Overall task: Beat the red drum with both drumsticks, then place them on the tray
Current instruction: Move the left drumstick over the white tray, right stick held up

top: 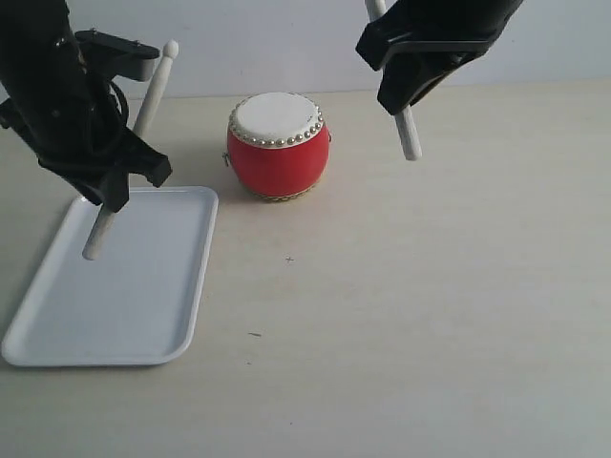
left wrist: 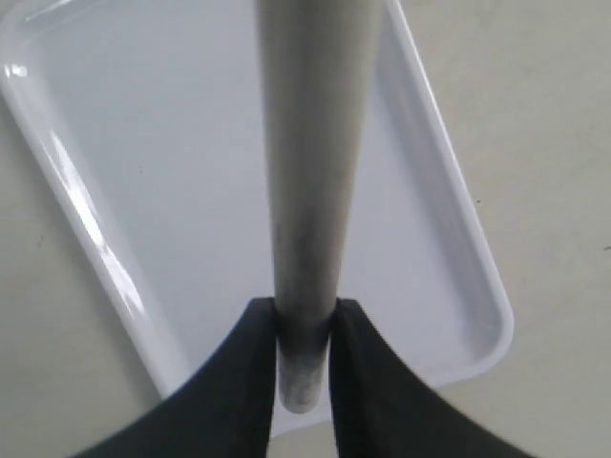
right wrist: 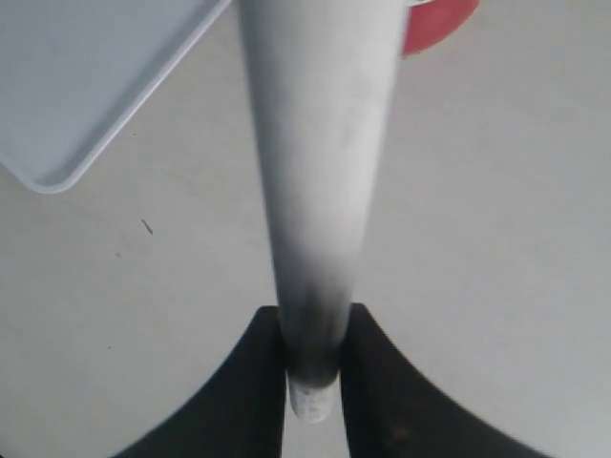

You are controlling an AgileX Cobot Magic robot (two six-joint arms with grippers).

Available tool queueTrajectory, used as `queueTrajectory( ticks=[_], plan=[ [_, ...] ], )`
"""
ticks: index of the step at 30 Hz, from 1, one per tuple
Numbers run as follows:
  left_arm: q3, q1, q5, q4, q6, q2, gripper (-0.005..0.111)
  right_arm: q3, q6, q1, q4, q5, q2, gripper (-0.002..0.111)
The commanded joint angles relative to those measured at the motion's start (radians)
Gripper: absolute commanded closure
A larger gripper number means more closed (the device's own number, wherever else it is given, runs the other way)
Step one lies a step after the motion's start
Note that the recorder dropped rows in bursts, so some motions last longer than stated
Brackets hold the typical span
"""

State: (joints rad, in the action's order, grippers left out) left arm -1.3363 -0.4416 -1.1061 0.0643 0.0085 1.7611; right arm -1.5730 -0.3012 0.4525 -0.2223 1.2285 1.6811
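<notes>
The red drum [top: 278, 145] with its white studded skin stands on the table at centre back; a sliver of the drum [right wrist: 437, 24] shows in the right wrist view. My left gripper [top: 113, 191] is shut on one pale drumstick [top: 134, 143], held steeply over the far end of the white tray [top: 143, 286], its rounded tip up. That drumstick [left wrist: 313, 191] runs between the black fingers [left wrist: 239, 382] above the tray [left wrist: 143, 172]. My right gripper [top: 406, 91] is shut on the other drumstick [top: 410, 135], held high to the right of the drum. That stick [right wrist: 315, 191] is pinched between the fingers [right wrist: 382, 382].
The beige tabletop [top: 430, 305] stretches in front of and to the right of the drum. A corner of the tray [right wrist: 86, 86] shows in the right wrist view. A pale wall backs the table.
</notes>
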Motion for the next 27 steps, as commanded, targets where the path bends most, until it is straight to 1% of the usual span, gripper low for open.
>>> queueTrajectory(
  ticks=[1, 9, 14, 18, 23, 27],
  plan=[
    [0.034, 0.013, 0.048, -0.008, -0.017, -0.009, 0.107, 0.015, -0.01, 0.001, -0.01, -0.007, -0.012, 0.108],
    [0.044, 0.04, 0.06, 0.002, 0.022, -0.009, 0.107, 0.015, -0.01, 0.001, -0.014, -0.007, -0.012, 0.108],
    [0.044, 0.043, 0.06, 0.002, 0.031, -0.009, 0.107, 0.015, -0.012, 0.001, -0.018, -0.049, -0.012, 0.108],
    [0.044, 0.043, 0.057, 0.002, -0.045, -0.001, 0.107, 0.015, -0.037, 0.001, -0.031, -0.061, -0.012, 0.108],
    [0.044, 0.043, 0.017, 0.002, -0.044, 0.032, 0.107, 0.015, -0.048, 0.001, -0.033, -0.058, -0.012, 0.108],
    [0.046, 0.043, 0.01, -0.002, -0.059, 0.074, 0.107, 0.015, -0.048, 0.001, -0.033, -0.054, -0.012, 0.108]
  ],
)
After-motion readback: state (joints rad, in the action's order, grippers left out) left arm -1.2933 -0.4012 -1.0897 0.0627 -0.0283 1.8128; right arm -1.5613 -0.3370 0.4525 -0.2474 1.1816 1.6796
